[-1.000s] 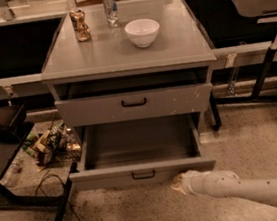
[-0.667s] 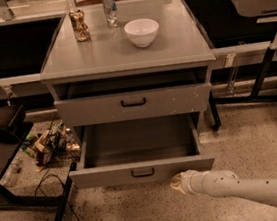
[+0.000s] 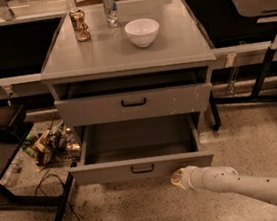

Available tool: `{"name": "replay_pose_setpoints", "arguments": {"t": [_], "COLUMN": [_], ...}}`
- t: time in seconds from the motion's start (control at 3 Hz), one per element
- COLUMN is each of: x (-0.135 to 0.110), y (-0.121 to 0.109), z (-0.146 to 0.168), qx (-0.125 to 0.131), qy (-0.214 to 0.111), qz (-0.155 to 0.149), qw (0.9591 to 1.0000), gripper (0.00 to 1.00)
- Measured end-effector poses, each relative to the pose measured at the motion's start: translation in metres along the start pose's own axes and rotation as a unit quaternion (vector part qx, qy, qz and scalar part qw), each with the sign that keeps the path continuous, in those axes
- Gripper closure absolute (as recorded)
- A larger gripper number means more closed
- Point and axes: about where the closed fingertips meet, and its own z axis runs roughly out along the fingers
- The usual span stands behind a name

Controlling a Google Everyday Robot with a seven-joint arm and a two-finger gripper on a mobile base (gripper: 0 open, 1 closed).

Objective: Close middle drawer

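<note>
Middle drawer (image 3: 106,173) open, one gripper (image 3: 179,178) near its front, grasp cannot be told; one white bowl (image 3: 142,31) above

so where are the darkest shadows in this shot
Camera view: darkest in the black recesses flanking the cabinet and at the back of the open middle drawer; the cabinet's top is brightest; the gripper, low before that drawer's right front corner, is well lit.

Place: a workshop or lab is showing.
Floor: a speckled hard floor (image 3: 136,211) is lying under the gripper (image 3: 179,178), which is hovering low just before the open middle drawer (image 3: 142,168).
Beyond gripper: a grey metal cabinet (image 3: 121,51) is standing among metal-framed benches (image 3: 263,67).
Left of gripper: floor clutter (image 3: 49,143) is piling up.
</note>
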Motion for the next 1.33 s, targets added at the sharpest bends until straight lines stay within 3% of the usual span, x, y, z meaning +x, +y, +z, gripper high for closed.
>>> {"name": "replay_pose_setpoints", "arguments": {"t": [0.33,0.67,1.0,1.33], "x": [-0.004,-0.004,-0.010,-0.009], "y": [-0.019,-0.018,-0.038,-0.038], "z": [0.001,0.001,0.001,0.001], "qx": [0.002,0.002,0.004,0.004], "qy": [-0.002,-0.002,-0.003,-0.003], "qz": [-0.006,-0.006,-0.013,-0.013], "qw": [1.0000,1.0000,0.9999,0.9999], "gripper": [1.00,1.00,1.00,1.00]}}
